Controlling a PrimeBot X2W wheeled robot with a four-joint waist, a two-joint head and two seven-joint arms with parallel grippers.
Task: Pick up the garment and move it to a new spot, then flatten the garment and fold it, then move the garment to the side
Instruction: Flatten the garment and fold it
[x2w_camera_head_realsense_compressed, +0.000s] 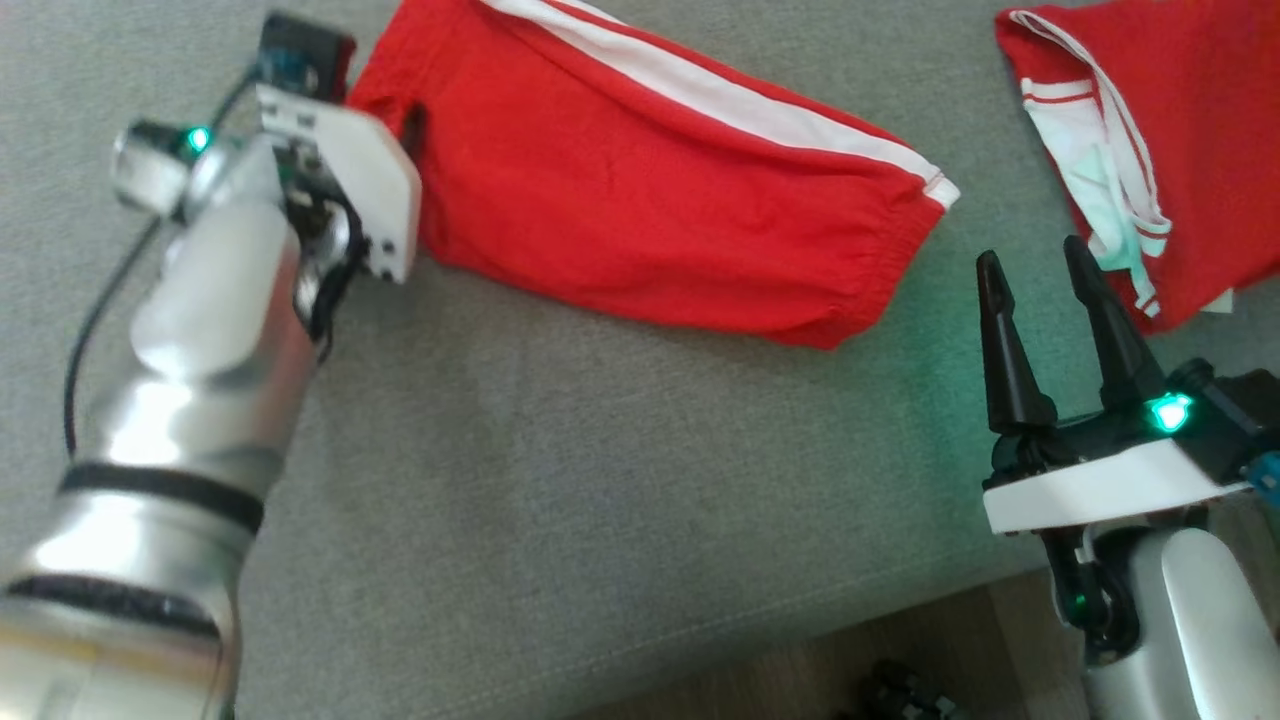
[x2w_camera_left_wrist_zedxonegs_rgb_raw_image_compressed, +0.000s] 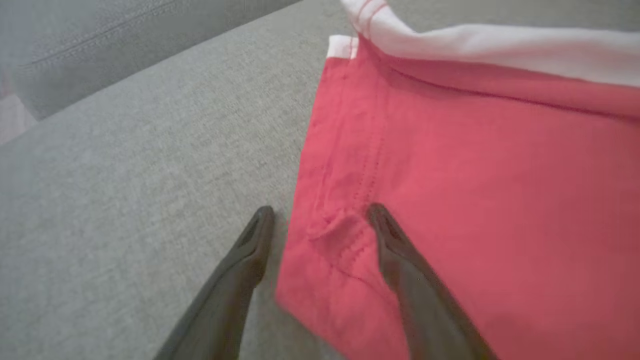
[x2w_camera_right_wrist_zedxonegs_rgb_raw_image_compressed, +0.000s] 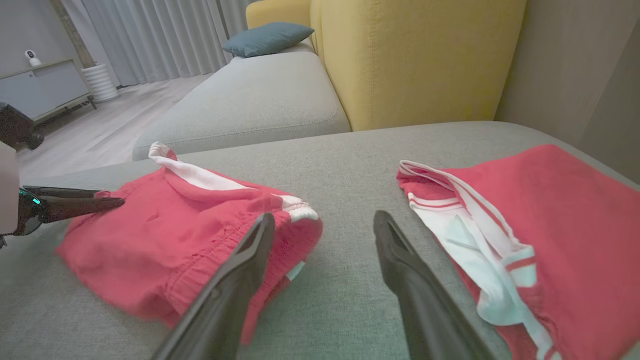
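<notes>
The garment (x2w_camera_head_realsense_compressed: 650, 190) is a pair of red shorts with a white side stripe, lying folded on the grey sofa seat (x2w_camera_head_realsense_compressed: 600, 480). My left gripper (x2w_camera_left_wrist_zedxonegs_rgb_raw_image_compressed: 320, 215) is open at the shorts' left edge. One of its fingers (x2w_camera_left_wrist_zedxonegs_rgb_raw_image_compressed: 395, 250) lies over the red fabric (x2w_camera_left_wrist_zedxonegs_rgb_raw_image_compressed: 475, 200) and the other over bare cushion. In the head view its wrist housing (x2w_camera_head_realsense_compressed: 340, 170) covers the fingers. My right gripper (x2w_camera_head_realsense_compressed: 1040, 270) stands open near the seat's front right, just right of the shorts' elastic waistband (x2w_camera_right_wrist_zedxonegs_rgb_raw_image_compressed: 200, 250), with nothing between its fingers.
A second red garment with white trim (x2w_camera_head_realsense_compressed: 1180, 150) lies at the far right of the seat. The sofa's front edge and wooden floor (x2w_camera_head_realsense_compressed: 900, 650) are near the right arm. A yellow backrest (x2w_camera_right_wrist_zedxonegs_rgb_raw_image_compressed: 415, 60) and a blue cushion (x2w_camera_right_wrist_zedxonegs_rgb_raw_image_compressed: 267, 37) stand behind.
</notes>
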